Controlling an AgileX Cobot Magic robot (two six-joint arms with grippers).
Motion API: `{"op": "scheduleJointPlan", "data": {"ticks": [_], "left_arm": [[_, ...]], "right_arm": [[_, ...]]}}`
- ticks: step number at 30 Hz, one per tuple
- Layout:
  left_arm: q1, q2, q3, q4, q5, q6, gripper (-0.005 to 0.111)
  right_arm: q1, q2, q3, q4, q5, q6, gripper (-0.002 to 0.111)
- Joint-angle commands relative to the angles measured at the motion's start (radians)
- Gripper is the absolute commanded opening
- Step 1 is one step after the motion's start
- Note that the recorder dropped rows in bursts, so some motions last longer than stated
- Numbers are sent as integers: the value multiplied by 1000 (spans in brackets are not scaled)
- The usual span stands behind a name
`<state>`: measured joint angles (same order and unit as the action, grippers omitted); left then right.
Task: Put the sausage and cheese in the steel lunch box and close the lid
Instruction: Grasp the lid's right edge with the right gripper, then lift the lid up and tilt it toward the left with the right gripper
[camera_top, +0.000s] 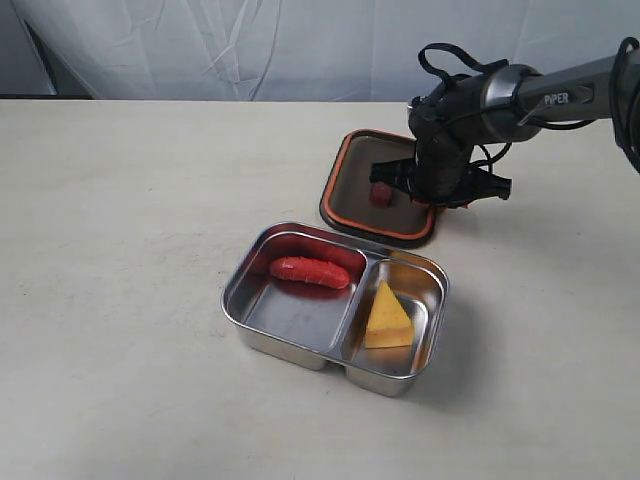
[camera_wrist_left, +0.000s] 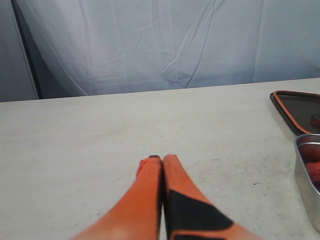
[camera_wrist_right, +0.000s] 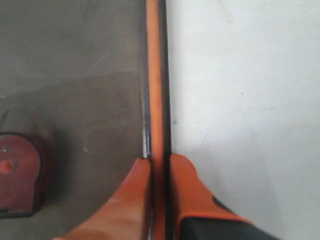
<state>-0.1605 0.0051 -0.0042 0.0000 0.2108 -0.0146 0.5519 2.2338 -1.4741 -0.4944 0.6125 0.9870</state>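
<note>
Found the sausage (camera_top: 310, 271) lying flat in the larger compartment of the steel lunch box (camera_top: 238, 305), close to the far wall. Found the cheese (camera_top: 388, 318) in the smaller compartment, narrow end toward the far side, divider (camera_top: 360, 300) between it and the sausage. Box open on the table (camera_top: 120, 250). Spotted the lid (camera_top: 400, 218) flat on the table just behind the box, by its far right corner; touching or not, cannot tell. Orange seal rim facing up, small dark red valve (camera_top: 381, 193) at centre. Saw the right gripper (camera_wrist_right: 160, 167) down on the lid's right edge, jaws closed onto the rim: one orange finger (camera_wrist_right: 135, 200) inside over the dark panel, the other outside over bare table, seal strip pinched between. Caught the valve again in the right wrist view, off to one side of the fingers, not touched. Saw the left gripper (camera_wrist_left: 160, 159) in its wrist view only, high over bare table, jaws shut tight, fingertips pressed together on nothing. Picked up a corner of the lid and the box's rim at the edge of that view, well apart from the fingertips. Noted white cloth backdrop (camera_top: 200, 50) behind the table.
</note>
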Motion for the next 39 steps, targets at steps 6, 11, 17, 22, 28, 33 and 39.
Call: {"op": "scheduleJointPlan", "data": {"ticks": [6, 11, 17, 22, 28, 33, 39], "left_arm": [[1, -5, 4, 0, -9, -1, 0], [1, -5, 4, 0, -9, -1, 0], [1, -5, 4, 0, -9, -1, 0], [1, -5, 4, 0, -9, -1, 0], [1, -5, 4, 0, -9, -1, 0], [1, -5, 4, 0, -9, -1, 0], [1, -5, 4, 0, -9, -1, 0]], "right_arm": [[-5, -64, 3, -10, -4, 29, 0], [-5, -109, 3, -60, -7, 67, 0], [-5, -165, 3, -62, 12, 67, 0], [-5, -198, 3, -62, 19, 67, 0], [-4, -270, 3, -80, 46, 67, 0], [3, -344, 3, -83, 80, 62, 0], [68, -541, 215, -238, 19, 169, 0]]}}
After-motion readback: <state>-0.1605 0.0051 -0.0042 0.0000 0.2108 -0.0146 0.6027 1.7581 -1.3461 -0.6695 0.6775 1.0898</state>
